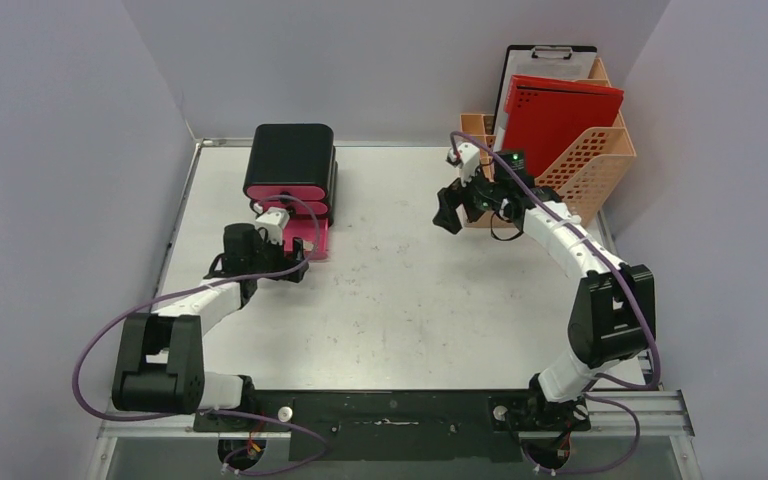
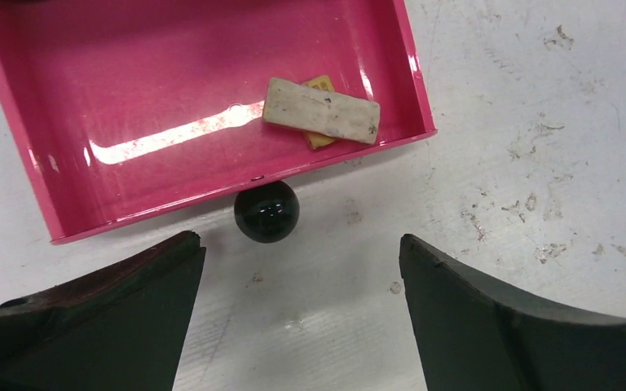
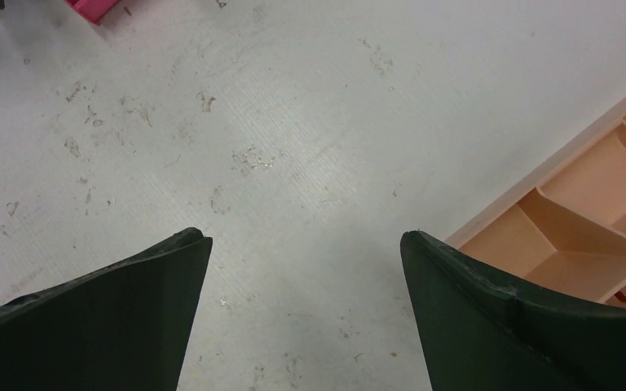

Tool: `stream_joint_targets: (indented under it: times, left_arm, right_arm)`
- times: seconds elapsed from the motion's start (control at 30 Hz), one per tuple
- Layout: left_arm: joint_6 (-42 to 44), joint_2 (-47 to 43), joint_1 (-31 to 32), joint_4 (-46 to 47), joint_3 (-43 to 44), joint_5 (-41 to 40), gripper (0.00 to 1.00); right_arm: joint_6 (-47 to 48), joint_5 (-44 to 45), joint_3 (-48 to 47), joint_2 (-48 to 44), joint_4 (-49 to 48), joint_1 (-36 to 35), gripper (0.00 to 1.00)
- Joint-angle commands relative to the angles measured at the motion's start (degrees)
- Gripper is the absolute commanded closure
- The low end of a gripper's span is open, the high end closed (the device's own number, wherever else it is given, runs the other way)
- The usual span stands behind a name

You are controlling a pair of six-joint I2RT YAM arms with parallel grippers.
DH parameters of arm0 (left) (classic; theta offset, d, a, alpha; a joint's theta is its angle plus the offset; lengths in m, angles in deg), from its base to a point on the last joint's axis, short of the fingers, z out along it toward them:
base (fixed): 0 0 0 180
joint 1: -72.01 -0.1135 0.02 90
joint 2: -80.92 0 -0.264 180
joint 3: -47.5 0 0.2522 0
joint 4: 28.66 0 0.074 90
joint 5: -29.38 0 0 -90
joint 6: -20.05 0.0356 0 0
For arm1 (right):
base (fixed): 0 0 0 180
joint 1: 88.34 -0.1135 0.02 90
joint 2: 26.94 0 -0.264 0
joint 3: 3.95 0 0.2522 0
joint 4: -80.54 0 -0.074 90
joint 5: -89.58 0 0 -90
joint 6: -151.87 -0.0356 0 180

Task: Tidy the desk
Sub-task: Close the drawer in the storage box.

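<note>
Looking nearly done tbh. Desk (image 1: 410, 300) spans whole workspace under both arms, no loose stuff spotted on it. Red folder (image 1: 560, 110) and clipboard (image 1: 550, 50) standing in orange file rack (image 1: 590, 165). Eraser (image 2: 321, 110) lying in pulled-out pink drawer (image 2: 130, 81), on top of yellow bit (image 2: 322, 81). Left gripper (image 2: 300, 244) jaws spread, just short of black knob (image 2: 266, 211). Right gripper (image 3: 306, 236) jaws spread too, over bare desk beside rack. Probably left: push drawer shut.
</note>
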Motion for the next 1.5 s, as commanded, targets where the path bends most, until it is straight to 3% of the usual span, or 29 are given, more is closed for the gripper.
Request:
stream_joint_targets:
  times: [0.0, 0.13, 0.37, 0.7, 1.13, 1.47]
  left_arm:
    - [1.27, 1.63, 2.16, 3.22, 2.75, -5.29, 0.12]
    - [0.51, 3.49, 2.42, 4.13, 3.18, -6.97, 0.15]
    - [-0.44, 8.27, 2.55, 4.47, 5.47, -8.95, 0.29]
    - [-3.01, 10.86, 2.62, 5.11, 7.31, -9.99, 0.63]
    - [-3.98, 7.99, 5.81, 16.39, 4.67, -19.75, 0.69]
    - [-4.26, 9.27, 7.26, 16.04, 5.39, -23.19, 0.70]
  right_arm:
    - [-2.68, -5.49, 1.42, -3.43, -6.84, 2.14, 0.10]
    - [-3.02, -5.90, 2.37, -3.45, -7.90, 2.89, 0.10]
    - [-3.64, -6.65, 3.89, -3.64, -9.09, 3.51, 0.10]
    - [-3.29, -6.32, 4.60, -3.89, -9.70, 3.75, 0.10]
    - [-3.28, -5.98, 4.95, -3.62, -10.01, 3.90, 0.10]
    - [-3.38, -5.97, 5.21, -3.72, -10.29, 3.99, 0.10]
